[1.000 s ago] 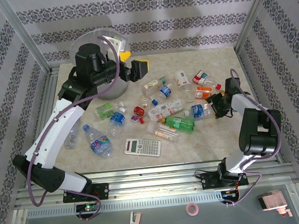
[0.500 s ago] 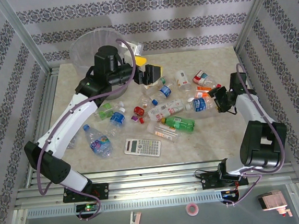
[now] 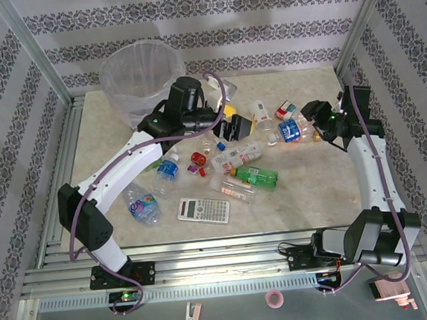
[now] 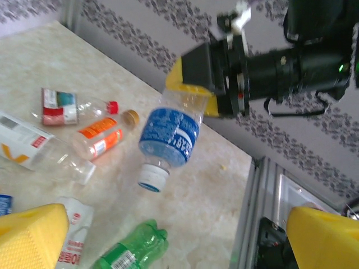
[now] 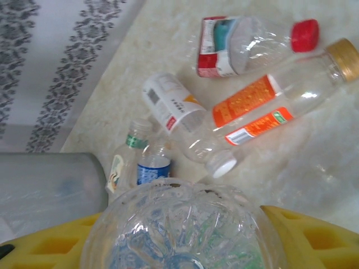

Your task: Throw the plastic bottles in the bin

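Right pincer [image 3: 311,121] is pinching the blue-label bottle [image 3: 291,129] by its base. It's up off the desk [image 3: 306,197] on the right side with the cap tilted down, well apart from the bin [image 3: 122,93] in the far left corner. Left pincer [image 3: 234,121] is spread wide with nothing in it, hanging over the other bottles [image 3: 236,156] mid-desk. Green bottle [image 3: 256,176] and calculator [image 3: 203,210] lie nearer the front.
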